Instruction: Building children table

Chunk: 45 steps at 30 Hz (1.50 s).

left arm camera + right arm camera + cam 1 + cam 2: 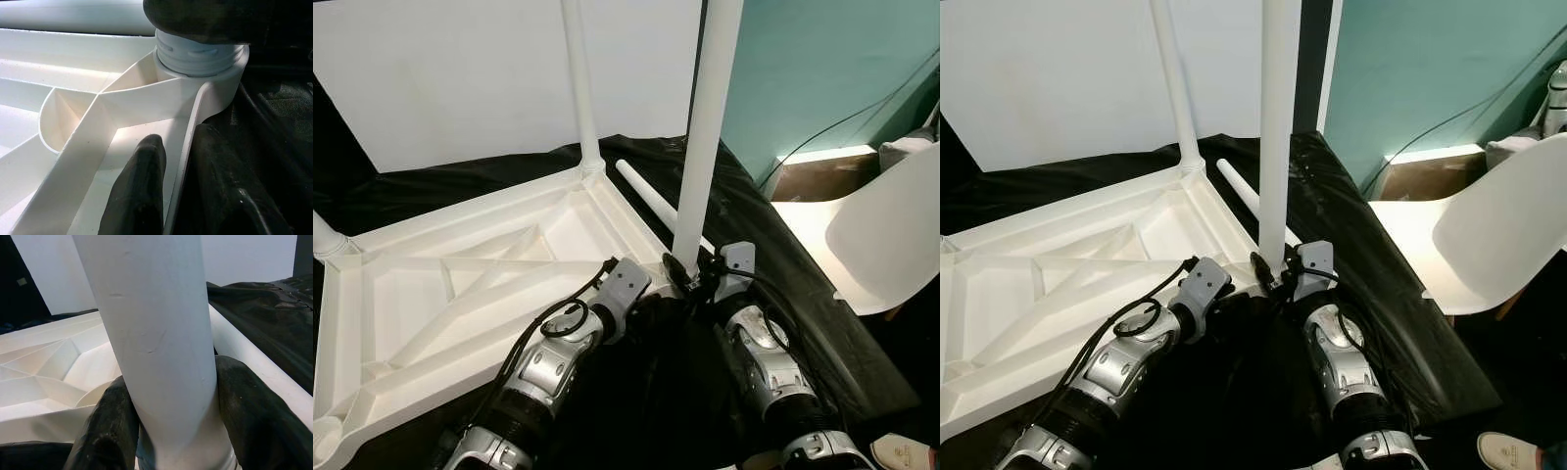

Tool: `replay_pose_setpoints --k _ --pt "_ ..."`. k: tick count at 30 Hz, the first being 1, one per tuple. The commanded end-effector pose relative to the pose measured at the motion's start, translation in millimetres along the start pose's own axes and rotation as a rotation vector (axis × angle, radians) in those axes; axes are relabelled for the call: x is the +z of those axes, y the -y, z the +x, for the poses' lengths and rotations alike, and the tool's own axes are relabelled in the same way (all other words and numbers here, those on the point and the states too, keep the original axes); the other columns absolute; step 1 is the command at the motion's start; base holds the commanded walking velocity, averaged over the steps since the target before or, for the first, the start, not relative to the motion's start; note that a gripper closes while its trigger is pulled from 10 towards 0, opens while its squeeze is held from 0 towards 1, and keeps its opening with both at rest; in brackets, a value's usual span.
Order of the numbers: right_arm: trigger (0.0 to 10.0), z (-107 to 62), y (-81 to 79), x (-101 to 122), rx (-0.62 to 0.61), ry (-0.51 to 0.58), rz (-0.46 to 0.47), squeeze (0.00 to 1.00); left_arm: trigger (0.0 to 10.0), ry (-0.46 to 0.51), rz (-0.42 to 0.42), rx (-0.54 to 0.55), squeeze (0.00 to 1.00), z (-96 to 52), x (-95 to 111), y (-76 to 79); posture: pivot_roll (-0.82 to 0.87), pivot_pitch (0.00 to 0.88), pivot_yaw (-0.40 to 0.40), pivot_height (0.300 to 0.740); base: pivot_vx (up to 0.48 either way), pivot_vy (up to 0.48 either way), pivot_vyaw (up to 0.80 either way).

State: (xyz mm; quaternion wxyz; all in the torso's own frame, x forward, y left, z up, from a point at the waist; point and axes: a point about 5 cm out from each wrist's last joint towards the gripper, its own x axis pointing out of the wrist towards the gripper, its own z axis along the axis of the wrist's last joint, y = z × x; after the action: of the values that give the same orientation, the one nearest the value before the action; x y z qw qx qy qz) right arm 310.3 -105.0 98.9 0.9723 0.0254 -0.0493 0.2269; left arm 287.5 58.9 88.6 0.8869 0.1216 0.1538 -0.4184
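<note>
Right gripper [168,431] clamping upright table leg [705,137] (near corner) | left gripper [188,186] pinching tabletop [460,284] rim, fingers straddling it

The tall white round table leg [705,137] held by the right gripper [168,431] runs off the top of both eye views, so its top end is out of sight. The second upright white leg [579,83] at the far corner is cut off the same way. The upside-down white plastic tabletop with ribs [460,284] goes past the left edge, and the arms cover its near corner. The left gripper [188,188] pinches the tabletop's rim, with one finger [139,196] inside. The white curved chair [886,235] is cut by the right edge.
</note>
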Motion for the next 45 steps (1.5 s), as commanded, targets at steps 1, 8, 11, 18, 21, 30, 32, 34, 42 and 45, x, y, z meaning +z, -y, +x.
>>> replay_pose_setpoints --k 1,8,11,18,21,30,32,34,42,45 --pt "10.0 1.2 -14.2 -9.5 0.064 -0.042 0.037 0.00 10.0 -0.174 -0.074 -0.118 0.00 -2.2 -40.1 17.4 0.10 0.000 0.033 0.740 0.000 0.000 0.00" --pt "10.0 -5.7 -13.8 -12.0 0.117 -0.064 -0.009 0.35 10.0 -0.172 -0.090 -0.111 0.00 -2.1 -40.6 19.5 0.09 0.000 0.013 0.740 0.000 0.000 0.00" --pt "10.0 -5.6 -6.0 -7.9 0.132 -0.058 -0.053 0.00 10.0 -0.170 -0.098 -0.114 0.00 -1.0 -40.9 22.0 0.09 0.000 0.014 0.740 0.000 0.000 0.00" --pt "10.0 -2.0 20.0 0.6 0.297 -0.132 -0.142 0.00 10.0 -0.174 -0.091 -0.116 0.00 -2.0 -40.8 19.8 0.08 0.000 0.025 0.740 0.000 0.000 0.00" --pt "10.0 -0.7 26.4 5.9 0.381 -0.162 -0.196 0.00 10.0 -0.175 -0.087 -0.120 0.00 -1.9 -40.1 19.9 0.08 0.000 0.026 0.740 0.000 0.000 0.00" --pt "0.0 -10.4 14.8 -0.7 0.522 -0.197 -0.163 0.00 10.0 -0.169 -0.086 -0.118 0.00 -1.5 -38.1 19.7 0.09 0.000 0.019 0.740 0.000 0.000 0.00" --pt "0.0 -7.7 6.4 -0.2 0.461 -0.148 -0.066 0.00 10.0 -0.174 -0.088 -0.118 0.00 -2.7 -39.9 19.9 0.09 0.000 0.023 0.740 0.000 0.000 0.00" --pt "0.0 -6.0 4.0 -0.2 0.413 -0.126 -0.027 0.00 10.0 -0.177 -0.089 -0.121 0.00 -3.1 -40.8 20.3 0.08 0.000 0.023 0.740 0.000 0.000 0.00" --pt "0.0 -3.3 -6.7 -9.2 0.090 -0.048 0.078 0.00 10.0 -0.176 -0.079 -0.128 0.00 -1.0 -38.7 20.3 0.08 0.000 0.024 0.740 0.000 0.000 0.00" --pt "0.0 -3.2 -8.6 -9.0 0.069 -0.037 0.077 0.00 10.0 -0.176 -0.078 -0.130 0.00 -0.9 -38.7 20.6 0.08 0.000 0.025 0.740 0.000 0.000 0.00"
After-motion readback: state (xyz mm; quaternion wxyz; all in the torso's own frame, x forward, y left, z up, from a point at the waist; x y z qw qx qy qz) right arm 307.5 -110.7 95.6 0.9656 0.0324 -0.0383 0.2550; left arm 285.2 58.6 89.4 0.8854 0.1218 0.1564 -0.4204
